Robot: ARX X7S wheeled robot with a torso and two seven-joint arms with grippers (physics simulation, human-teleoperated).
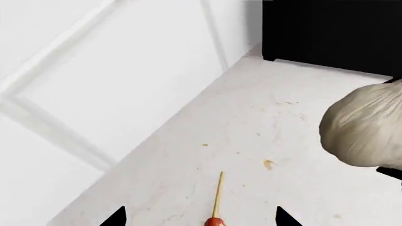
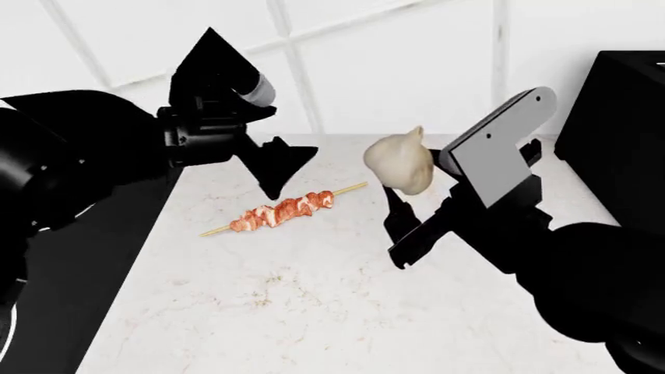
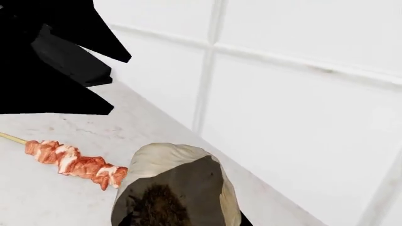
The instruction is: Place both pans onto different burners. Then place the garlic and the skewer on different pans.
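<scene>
Garlic (image 2: pixel 400 164): raised clear of the marble counter (image 2: pixel 311 304), pinched in the right gripper (image 2: pixel 399 204), pointed tip aimed up toward the tiled wall (image 2: pixel 343 54); pale bulb also fills the near edge of the right wrist view (image 3: pixel 172 186).
Right jaws: closed on the garlic, black fingers clamped at its lower side.
Skewer (image 2: pixel 283 210): flat on the counter, slanted, meat pieces bunched mid-stick, bare wooden ends showing; just beside and below the left gripper (image 2: pixel 272 167).
Left jaws: spread apart, holding nothing, hanging above the skewer; two dark fingertips (image 1: pixel 116 217) flank the stick in the left wrist view.
Black box (image 2: pixel 618 132): at the counter's far right, against the wall.
</scene>
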